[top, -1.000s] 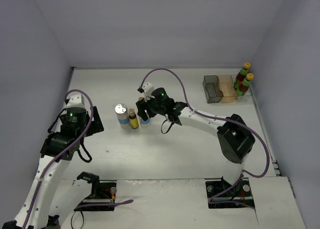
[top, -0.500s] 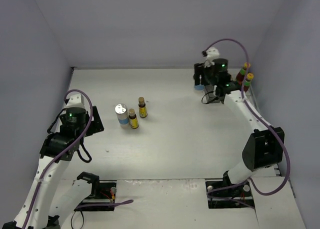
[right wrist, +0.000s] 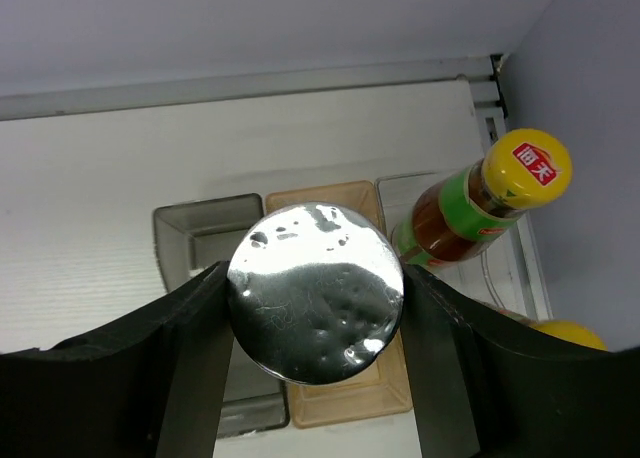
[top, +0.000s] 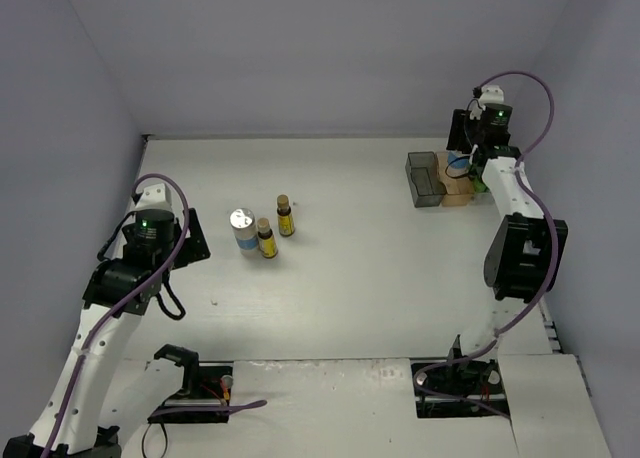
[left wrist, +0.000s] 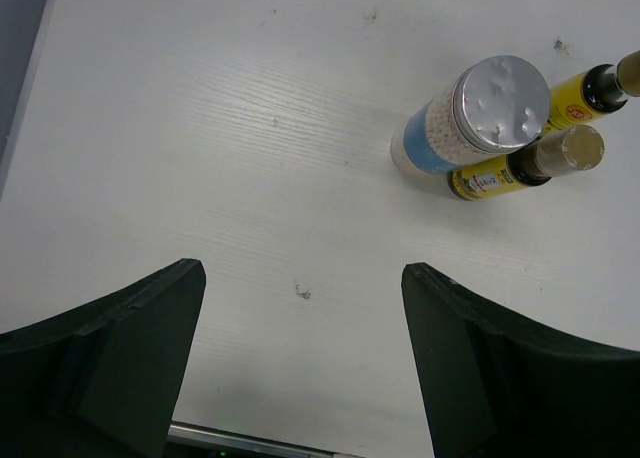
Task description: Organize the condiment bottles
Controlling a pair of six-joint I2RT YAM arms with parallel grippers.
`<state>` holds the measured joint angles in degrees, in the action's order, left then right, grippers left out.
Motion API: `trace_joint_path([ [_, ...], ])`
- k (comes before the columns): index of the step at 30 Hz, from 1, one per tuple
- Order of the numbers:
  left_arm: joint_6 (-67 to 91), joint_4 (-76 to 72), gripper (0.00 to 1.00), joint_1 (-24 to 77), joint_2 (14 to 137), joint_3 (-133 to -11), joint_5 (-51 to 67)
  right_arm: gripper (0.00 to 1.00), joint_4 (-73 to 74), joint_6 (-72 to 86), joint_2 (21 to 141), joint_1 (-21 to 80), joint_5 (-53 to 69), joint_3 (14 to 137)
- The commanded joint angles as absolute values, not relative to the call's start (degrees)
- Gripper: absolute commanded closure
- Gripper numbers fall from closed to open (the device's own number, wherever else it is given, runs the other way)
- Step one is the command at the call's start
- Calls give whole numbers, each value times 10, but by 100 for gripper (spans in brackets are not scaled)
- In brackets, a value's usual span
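My right gripper (right wrist: 315,278) is shut on a white silver-lidded jar (right wrist: 315,296) and holds it over the tan compartment (right wrist: 345,403) of the tray; in the top view this gripper (top: 466,154) is at the far right. Two dark yellow-capped bottles (right wrist: 480,203) stand in the clear right-hand compartment of the tray, the second showing only its cap (right wrist: 566,336). The other silver-lidded jar (top: 241,228) and two small brown yellow-labelled bottles (top: 266,239) (top: 285,217) stand left of centre. My left gripper (left wrist: 303,278) is open and empty, down-left of that jar (left wrist: 480,123).
The tray has a grey compartment (top: 424,178) left of the tan one (top: 455,190) and a clear one (right wrist: 432,193) holding both dark bottles. The side wall and table edge (right wrist: 500,108) run close behind the bottles.
My right arm has carried a silver-lidded jar from the cluster left of centre across to the tray at the far right. The left arm has hardly moved.
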<state>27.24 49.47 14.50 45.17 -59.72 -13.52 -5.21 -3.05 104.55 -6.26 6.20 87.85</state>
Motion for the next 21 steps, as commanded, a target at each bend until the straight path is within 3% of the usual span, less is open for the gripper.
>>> trace_joint_path([
  [1, 271, 468, 20, 144, 461, -631, -137, 100, -134, -26, 1063, -71, 79, 936],
  [11, 275, 460, 20, 144, 477, -629, -128, 100, -146, -18, 1153, -84, 98, 982],
  [14, 274, 461, 20, 143, 479, -632, -130, 94, -150, -10, 1165, -87, 105, 972],
  [16, 272, 462, 19, 143, 479, -632, -132, 76, -156, -8, 1165, -88, 107, 967],
  [17, 272, 461, 20, 144, 477, -628, -134, 44, -157, -7, 1158, -88, 112, 961],
  [18, 272, 461, 20, 144, 477, -628, -134, 44, -157, -7, 1158, -88, 112, 961],
  [20, 273, 459, 19, 144, 475, -624, -132, 26, -153, -10, 1146, -88, 114, 959],
  [21, 274, 458, 20, 144, 475, -624, -129, 22, -150, -11, 1141, -87, 116, 960],
])
